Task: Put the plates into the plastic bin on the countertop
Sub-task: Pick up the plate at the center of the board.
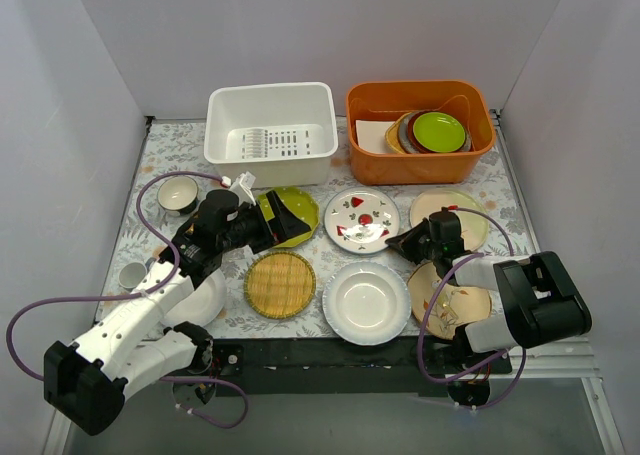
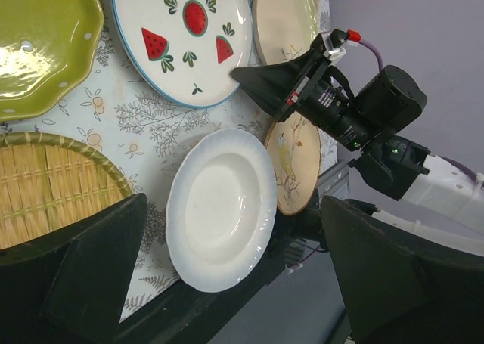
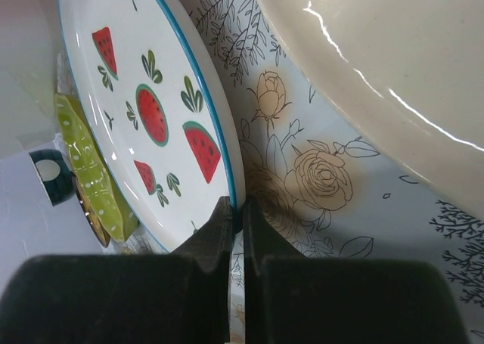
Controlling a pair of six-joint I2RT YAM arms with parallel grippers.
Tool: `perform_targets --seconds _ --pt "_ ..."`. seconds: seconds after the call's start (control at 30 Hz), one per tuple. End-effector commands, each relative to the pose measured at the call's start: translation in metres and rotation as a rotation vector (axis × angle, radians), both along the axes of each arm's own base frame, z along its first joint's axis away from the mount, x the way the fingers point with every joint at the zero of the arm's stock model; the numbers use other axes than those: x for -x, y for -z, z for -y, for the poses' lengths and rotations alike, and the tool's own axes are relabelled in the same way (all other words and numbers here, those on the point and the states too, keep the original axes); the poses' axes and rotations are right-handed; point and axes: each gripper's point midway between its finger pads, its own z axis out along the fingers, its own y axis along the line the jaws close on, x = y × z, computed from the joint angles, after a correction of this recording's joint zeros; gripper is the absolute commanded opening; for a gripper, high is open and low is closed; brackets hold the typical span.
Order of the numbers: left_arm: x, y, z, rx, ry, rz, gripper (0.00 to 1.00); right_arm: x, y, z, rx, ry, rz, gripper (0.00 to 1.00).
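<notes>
From where I stand the plastic bin [image 1: 270,167] sits at about eleven o'clock on the countertop [image 1: 170,150], its slotted bottom in plain sight. The orange tub [image 1: 420,165] is just beside it at one o'clock and holds a stack topped by a lime-green plate [image 1: 438,130].

The plates lie flat on the printed cloth, nearer the arms. The green dotted plate [image 1: 305,203] is just below the bin, with the watermelon-print plate [image 1: 362,218] at its three o'clock and a plain beige plate [image 1: 440,203] further right. In the nearer row are the bamboo plate [image 1: 280,283], a white plate [image 1: 366,302] and the bird plate [image 1: 432,287], which is partly under the right arm's cable.

The left gripper [image 1: 290,218] hangs over the green dotted plate. Its fingers are spread wide and hold nothing.

The right gripper [image 1: 398,243] points toward nine o'clock, and its tips meet the watermelon-print plate's rim at that plate's four o'clock edge. Its fingers [image 3: 219,230] are drawn almost together, with only a thin slit between them. Whether the rim is actually caught in that slit I cannot tell (the wrist view puts the plate's edge right at the tips).

A small bowl [image 1: 178,193] and a cup [image 1: 133,274] stand out at nine o'clock, beside the left arm.
</notes>
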Motion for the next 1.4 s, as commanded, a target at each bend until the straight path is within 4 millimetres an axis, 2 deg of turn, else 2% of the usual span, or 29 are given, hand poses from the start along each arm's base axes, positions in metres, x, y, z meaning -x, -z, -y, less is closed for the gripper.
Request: perform_targets --seconds 0.0,0.37,0.83,1.13,1.37 --pt "0.006 -0.001 0.001 0.014 0.022 0.011 0.98 -0.029 -0.056 -0.019 -0.099 -0.033 0.194 0.01" --pt "0.009 0.001 0.0 0.018 0.021 0.007 0.98 -0.033 -0.085 -0.025 -0.166 -0.041 0.255 0.01" --pt "0.014 -0.001 -0.003 0.022 0.017 0.012 0.98 -0.031 -0.105 -0.033 -0.182 -0.099 0.301 0.01" --pt "0.015 -0.007 -0.008 0.006 0.009 0.029 0.98 -0.023 -0.114 -0.039 -0.178 -0.165 0.316 0.01" --pt "0.016 -0.012 -0.012 0.002 -0.007 0.041 0.98 -0.012 -0.134 -0.039 -0.163 -0.206 0.34 0.01"
